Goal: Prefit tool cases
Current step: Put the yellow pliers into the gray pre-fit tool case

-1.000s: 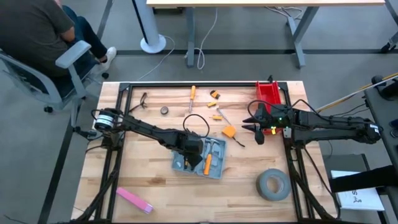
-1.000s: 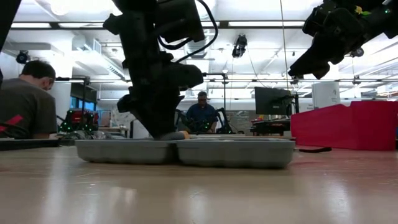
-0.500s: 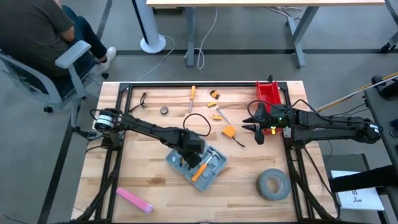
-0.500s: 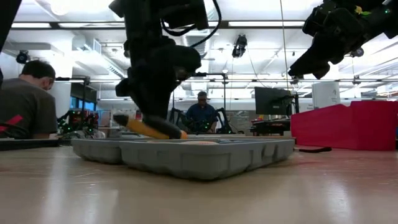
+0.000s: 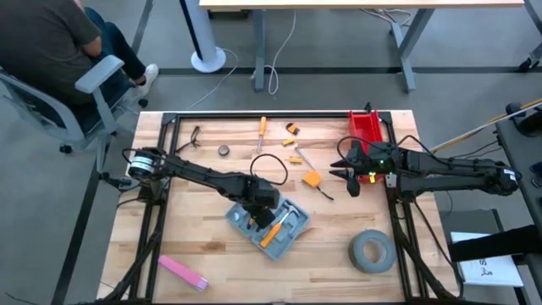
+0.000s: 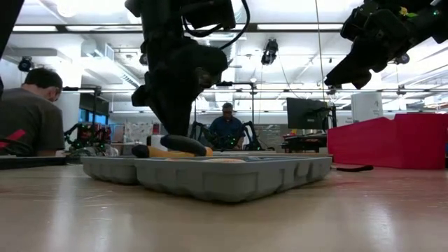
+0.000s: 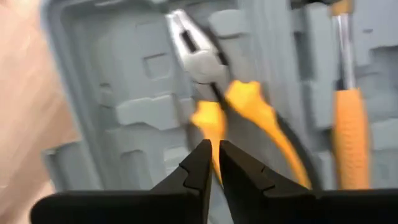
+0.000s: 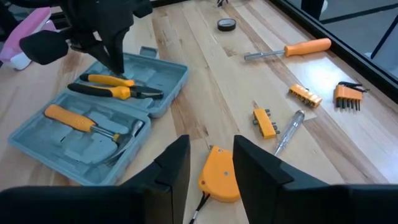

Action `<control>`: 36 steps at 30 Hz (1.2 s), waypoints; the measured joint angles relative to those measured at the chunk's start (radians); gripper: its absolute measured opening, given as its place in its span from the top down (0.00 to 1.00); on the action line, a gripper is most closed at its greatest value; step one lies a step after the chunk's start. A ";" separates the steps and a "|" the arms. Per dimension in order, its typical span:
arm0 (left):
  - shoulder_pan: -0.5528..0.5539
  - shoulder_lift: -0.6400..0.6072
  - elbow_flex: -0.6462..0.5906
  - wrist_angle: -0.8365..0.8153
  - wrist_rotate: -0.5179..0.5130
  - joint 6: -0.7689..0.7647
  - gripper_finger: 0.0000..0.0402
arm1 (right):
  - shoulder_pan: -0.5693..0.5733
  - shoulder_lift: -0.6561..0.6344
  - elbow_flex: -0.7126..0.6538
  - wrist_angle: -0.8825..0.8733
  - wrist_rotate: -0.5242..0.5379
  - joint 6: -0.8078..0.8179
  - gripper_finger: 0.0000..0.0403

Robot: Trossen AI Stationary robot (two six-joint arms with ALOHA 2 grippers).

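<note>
The table (image 5: 212, 254) is pale wooden planks inside a black frame, standing on a grey floor; beyond it the low view shows a bright workshop with ceiling lights, screens and two people, one seated at the left (image 6: 28, 112) and one farther back (image 6: 227, 126). From above, a person (image 5: 42, 42) sits in a chair off the table's left far corner. Going left to right on the table: a pink block (image 5: 182, 272) near the front left edge, a small dark ring (image 5: 223, 150), an orange-handled screwdriver (image 5: 262, 133), the open case (image 5: 268, 223) at the middle, small orange bits (image 5: 294, 158), an orange tape measure (image 5: 312, 179), a red bin (image 5: 367, 129) at the far right and a grey tape roll (image 5: 372, 252) at the front right. The left gripper (image 7: 212, 165) is low over the case, its fingers nearly together just at one yellow handle of the pliers (image 7: 230, 106) lying in a recess; whether they pinch it cannot be told. An orange-handled tool (image 7: 350, 124) lies in the neighbouring recess. The right gripper (image 8: 211, 165) hangs above the tape measure near the bin, jaws apart and empty. Against a second ago, the case is turned askew on the table, the pliers' handles now stick up above its rim, and the right arm is unmoved.
</note>
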State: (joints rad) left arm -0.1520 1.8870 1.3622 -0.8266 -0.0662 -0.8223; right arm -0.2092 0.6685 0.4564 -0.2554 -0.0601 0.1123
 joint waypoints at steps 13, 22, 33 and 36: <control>0.000 -0.002 0.020 0.028 0.168 -0.025 0.81 | 0.000 0.000 0.000 0.000 0.000 0.000 0.76; 0.000 -0.003 0.049 0.101 0.211 -0.024 0.83 | 0.000 0.000 0.000 0.000 0.000 0.000 0.78; 0.000 -0.003 -0.005 0.172 0.242 -0.027 0.89 | 0.000 0.000 0.000 0.000 0.000 0.000 0.74; 0.000 -0.003 -0.026 0.176 0.242 -0.028 0.90 | 0.000 0.000 0.000 0.000 0.000 0.000 0.74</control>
State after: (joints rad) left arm -0.1520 1.8843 1.3365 -0.6511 0.1757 -0.8501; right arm -0.2092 0.6682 0.4564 -0.2556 -0.0601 0.1123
